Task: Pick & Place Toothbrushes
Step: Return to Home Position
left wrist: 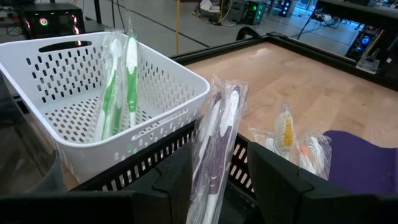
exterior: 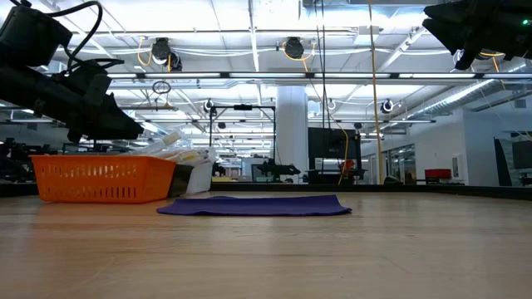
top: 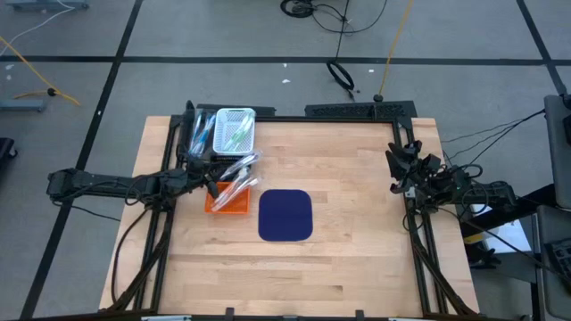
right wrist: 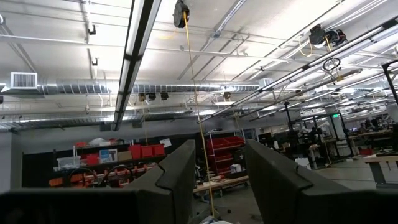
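My left gripper (top: pixel 217 181) (left wrist: pixel 221 171) hangs over the orange basket (top: pixel 228 200) (exterior: pixel 104 178) and is part open and empty, near a clear-wrapped white and purple toothbrush (left wrist: pixel 217 124) (top: pixel 241 165). More wrapped toothbrushes (left wrist: pixel 287 132) (top: pixel 239 185) with orange and yellow accents lean out over the orange basket's rim. The white basket (top: pixel 235 130) (left wrist: pixel 158 74) farther back holds green toothbrushes (left wrist: pixel 121 81). My right gripper (top: pixel 403 162) (right wrist: pixel 221 180) waits at the table's right edge, raised, open and holding nothing. I see the wrapped toothbrush through the gap between my left gripper's two fingers, not held. It rests in the black basket between the white and orange ones and tilted upward at its free end (left wrist: pixel 231 93).
A dark blue rounded-square mat (top: pixel 285 215) (exterior: pixel 253 206) lies flat on the table right of the orange basket. A dark basket (top: pixel 197 134) with blue toothbrushes stands left of the white one. The table's near half (top: pixel 294 276) is bare wood. Black frame rails edge the table.
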